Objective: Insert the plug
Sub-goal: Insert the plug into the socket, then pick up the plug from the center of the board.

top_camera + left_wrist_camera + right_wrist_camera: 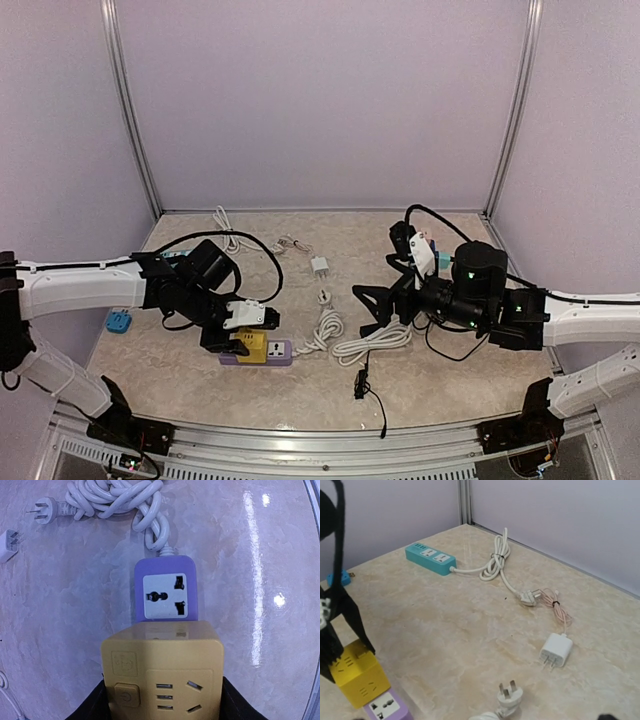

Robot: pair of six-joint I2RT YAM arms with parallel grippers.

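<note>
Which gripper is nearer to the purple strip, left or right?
Left. The left gripper holds the yellow cube over the middle of the strip; the right gripper hangs open, far off to the strip's right.

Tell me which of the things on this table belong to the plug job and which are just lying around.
Part of the job:
- yellow socket cube, held in the left tool
- purple power strip, partly under the cube

Just lying about:
- teal power strip with its white cord
- white charger
- small blue adapter
- short black cable
</note>
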